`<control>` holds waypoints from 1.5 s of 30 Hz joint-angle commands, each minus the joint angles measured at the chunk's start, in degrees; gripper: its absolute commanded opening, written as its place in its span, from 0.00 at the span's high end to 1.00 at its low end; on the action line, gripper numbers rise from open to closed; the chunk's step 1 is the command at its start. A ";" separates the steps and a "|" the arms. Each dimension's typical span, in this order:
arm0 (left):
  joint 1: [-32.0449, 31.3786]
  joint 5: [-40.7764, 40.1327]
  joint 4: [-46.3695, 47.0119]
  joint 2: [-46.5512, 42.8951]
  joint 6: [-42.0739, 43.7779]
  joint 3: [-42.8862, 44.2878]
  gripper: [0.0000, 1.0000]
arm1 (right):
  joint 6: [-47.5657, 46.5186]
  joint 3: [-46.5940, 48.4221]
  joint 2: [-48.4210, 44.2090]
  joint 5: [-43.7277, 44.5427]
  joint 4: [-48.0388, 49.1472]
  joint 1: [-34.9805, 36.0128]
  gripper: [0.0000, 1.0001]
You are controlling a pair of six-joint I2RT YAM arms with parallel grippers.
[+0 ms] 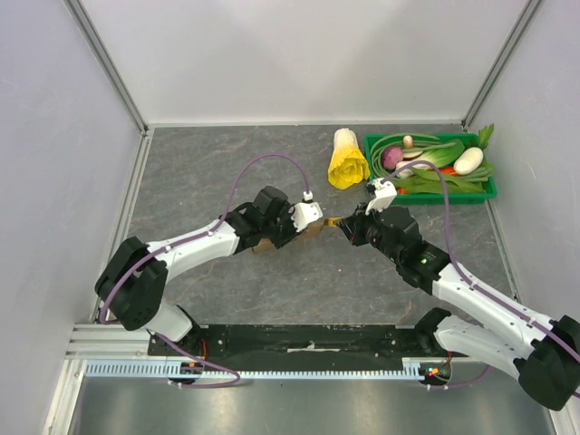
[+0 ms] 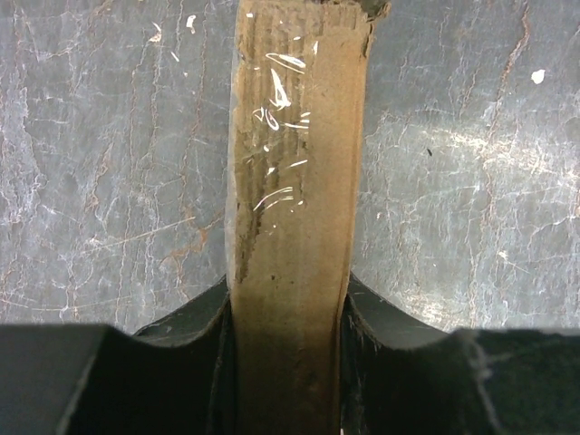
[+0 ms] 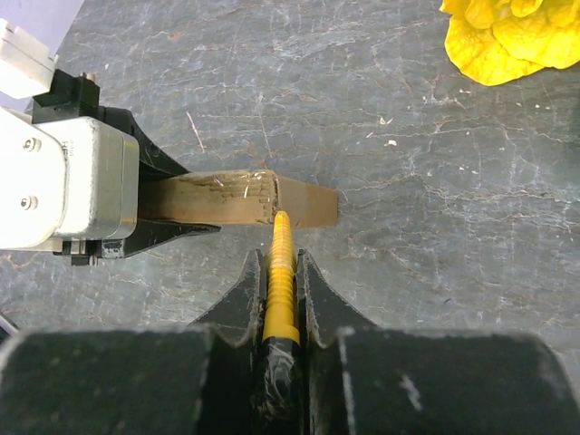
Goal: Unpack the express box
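The express box (image 2: 294, 181) is a brown cardboard mailer held edge-on above the grey table, with my left gripper (image 2: 288, 304) shut around its middle. In the right wrist view the box (image 3: 213, 198) sticks out of the left gripper (image 3: 136, 213), and its flat end face shows at the far end. My right gripper (image 3: 281, 272) is shut on a yellow ridged tool (image 3: 282, 258) with a black handle. The tool's tip touches the box where the end face begins. From above, the two grippers meet mid-table at the box (image 1: 319, 227).
A yellow leafy vegetable (image 1: 347, 160) lies just behind the grippers. A green tray (image 1: 435, 197) with several vegetables stands at the back right. White walls close in the table on the left, back and right.
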 commanded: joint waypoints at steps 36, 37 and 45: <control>2.12 -0.13 0.28 -0.17 -6.82 -3.73 0.37 | 17.87 -10.10 11.48 -14.16 17.62 -22.07 0.87; 2.03 -0.31 0.28 0.01 -6.99 -3.65 0.36 | 18.67 -11.42 12.52 -15.75 19.55 -23.48 0.86; 1.94 -1.37 0.11 0.27 -6.99 -3.29 0.36 | 20.35 -16.00 17.11 -20.17 22.13 -31.05 0.59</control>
